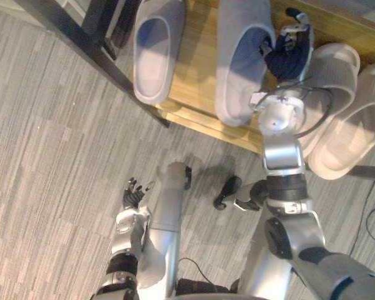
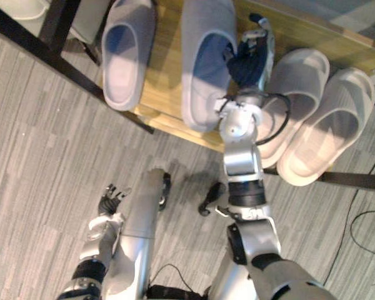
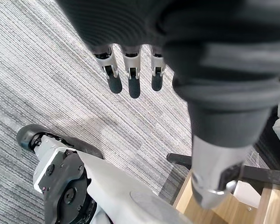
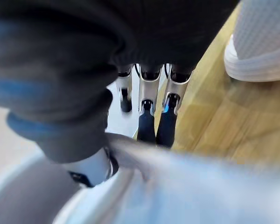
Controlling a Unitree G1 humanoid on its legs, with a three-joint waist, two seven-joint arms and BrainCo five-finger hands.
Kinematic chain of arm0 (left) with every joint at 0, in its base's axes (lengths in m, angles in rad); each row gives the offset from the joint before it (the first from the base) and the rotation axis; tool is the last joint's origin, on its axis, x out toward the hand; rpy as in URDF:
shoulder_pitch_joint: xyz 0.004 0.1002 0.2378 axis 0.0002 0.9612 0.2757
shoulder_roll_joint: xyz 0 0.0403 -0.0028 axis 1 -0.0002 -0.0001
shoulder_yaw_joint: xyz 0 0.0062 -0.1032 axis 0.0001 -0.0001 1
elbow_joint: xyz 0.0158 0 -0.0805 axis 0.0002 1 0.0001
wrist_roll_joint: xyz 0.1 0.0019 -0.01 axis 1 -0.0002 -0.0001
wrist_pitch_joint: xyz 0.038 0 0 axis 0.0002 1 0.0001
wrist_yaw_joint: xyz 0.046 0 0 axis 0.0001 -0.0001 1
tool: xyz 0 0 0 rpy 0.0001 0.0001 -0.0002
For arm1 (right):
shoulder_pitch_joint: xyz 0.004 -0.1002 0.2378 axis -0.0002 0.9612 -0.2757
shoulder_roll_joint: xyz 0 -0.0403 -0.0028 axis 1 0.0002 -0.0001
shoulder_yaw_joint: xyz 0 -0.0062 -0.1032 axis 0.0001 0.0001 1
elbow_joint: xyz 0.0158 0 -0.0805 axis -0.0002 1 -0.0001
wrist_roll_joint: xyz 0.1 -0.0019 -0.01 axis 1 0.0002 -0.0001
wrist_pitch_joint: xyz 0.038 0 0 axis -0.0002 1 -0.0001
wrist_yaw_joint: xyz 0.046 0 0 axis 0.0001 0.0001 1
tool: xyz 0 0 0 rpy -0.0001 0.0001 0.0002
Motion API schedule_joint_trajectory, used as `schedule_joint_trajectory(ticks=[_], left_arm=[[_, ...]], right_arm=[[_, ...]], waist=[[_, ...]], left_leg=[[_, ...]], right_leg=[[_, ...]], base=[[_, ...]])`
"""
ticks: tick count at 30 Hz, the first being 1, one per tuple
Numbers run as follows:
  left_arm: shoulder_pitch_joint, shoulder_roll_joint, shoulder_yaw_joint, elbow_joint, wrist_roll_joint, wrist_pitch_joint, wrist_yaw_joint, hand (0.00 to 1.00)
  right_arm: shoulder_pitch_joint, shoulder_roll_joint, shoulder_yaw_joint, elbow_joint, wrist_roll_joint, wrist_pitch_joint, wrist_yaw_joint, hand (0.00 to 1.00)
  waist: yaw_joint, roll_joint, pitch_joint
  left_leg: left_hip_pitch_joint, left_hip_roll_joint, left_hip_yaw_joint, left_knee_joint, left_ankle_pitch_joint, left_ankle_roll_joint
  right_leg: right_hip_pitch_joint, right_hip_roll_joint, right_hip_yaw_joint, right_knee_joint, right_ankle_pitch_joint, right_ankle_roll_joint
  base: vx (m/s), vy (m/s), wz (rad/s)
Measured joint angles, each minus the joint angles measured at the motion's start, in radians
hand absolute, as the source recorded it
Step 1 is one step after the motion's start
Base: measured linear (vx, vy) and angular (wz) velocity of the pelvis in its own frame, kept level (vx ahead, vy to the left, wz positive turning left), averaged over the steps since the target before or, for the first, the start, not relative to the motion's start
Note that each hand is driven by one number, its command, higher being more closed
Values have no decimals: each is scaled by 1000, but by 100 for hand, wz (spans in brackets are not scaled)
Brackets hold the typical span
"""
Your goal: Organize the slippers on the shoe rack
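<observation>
One grey slipper lies on the wooden shoe rack (image 1: 200, 69) and another is held up above it, heels toward me. One grey slipper (image 1: 155, 50) sits at the rack's left end. The other grey slipper (image 1: 240, 62) is in the middle, and my right hand (image 1: 290, 50) is at its right side. The thumb reaches inside the opening and the fingers (image 4: 147, 126) run down the outer wall, starting to release the rim. My left hand (image 1: 132, 197) hangs low over the carpet, away from the rack, its fingers (image 3: 134, 86) straight and holding nothing.
Two beige slippers (image 1: 334, 75) (image 1: 362, 125) lie side by side just right of my right hand, their heels past the rack's front edge. A black frame bar (image 1: 94, 50) slants down the rack's left side. Grey striped carpet (image 1: 50, 156) covers the floor.
</observation>
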Motion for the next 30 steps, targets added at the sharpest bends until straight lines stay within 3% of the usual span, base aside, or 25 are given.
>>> schedule_joint_trajectory(ticks=[10,19,30], left_arm=[[0,4,5,1,0,1,2,0],[30,24,35,1,-1,0,3,0],[46,26,48,10,-1,0,2,0]], right_arm=[[9,48,-17,0,11,0,-22,0],[98,89,6,-6,56,-8,-3,0],[218,111,18,-11,238,-36,44,0]], waist=[[-3,-12,-4],[-7,-75,-45],[-7,-79,-50]], left_leg=[[17,7,-2,8,2,-3],[45,22,17,3,-4,7],[77,38,22,-18,-5,5]], right_leg=[[16,7,0,3,0,0],[34,9,6,-6,0,0],[69,9,-5,-23,0,-1]], base=[[-10,4,-1],[-29,25,-6],[-8,11,0]])
